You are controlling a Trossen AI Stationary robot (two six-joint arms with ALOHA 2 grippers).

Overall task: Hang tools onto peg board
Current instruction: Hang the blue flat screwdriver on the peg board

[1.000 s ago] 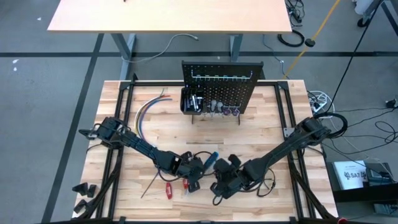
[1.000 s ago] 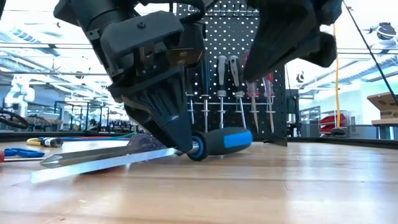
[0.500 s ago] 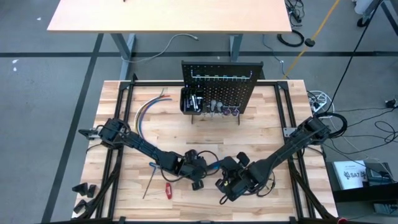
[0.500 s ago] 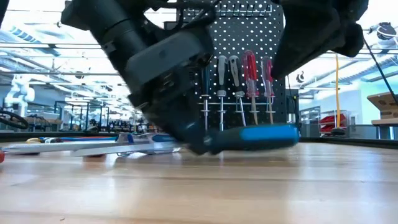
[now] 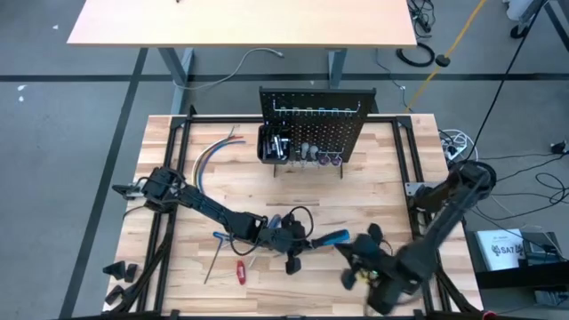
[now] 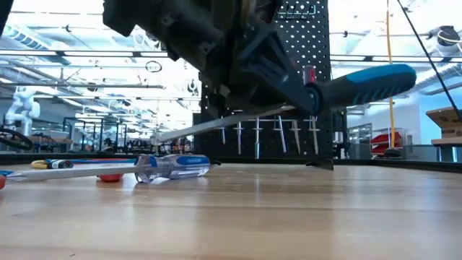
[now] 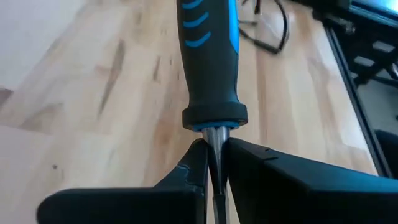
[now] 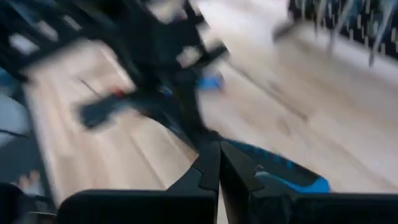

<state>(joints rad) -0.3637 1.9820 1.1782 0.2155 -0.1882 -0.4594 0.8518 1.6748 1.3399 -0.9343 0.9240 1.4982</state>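
Held tool: a screwdriver (image 5: 331, 238) with a blue and black handle and a slim bright metal shaft, lifted clear of the tabletop (image 5: 373, 191) in the near middle, well apart from the peg board.
Long axis: close to level in the low view, handle end slightly higher than the shaft end; in the high view the handle points toward the right arm's side, the shaft back under the left gripper.
Handle: rounded, thick, matte black with blue inlays, ending in a flared collar where the shaft begins.
Left gripper (image 7: 212, 163): fingers closed tight on the bare shaft just behind the collar; the handle projects free beyond the fingertips.
Right gripper (image 8: 219, 163): near front edge of the table, right of the screwdriver, fingers pressed together with nothing between them; view is motion-blurred.
Peg board (image 5: 317, 122): black perforated upright panel at the far middle of the table, with a rail of hooks along its top and a small black bin on its front.
Hung tools (image 6: 274, 133): several slim metal shafts hang vertically on the board, tips down.
Loose tools: a screwdriver with a clear and blue handle (image 6: 172, 166) lies flat on the wood, its long axis across the low view; a red-handled tool (image 5: 240, 271) lies near the front left.
Tabletop: pale butcher-block wood, planks lengthwise.
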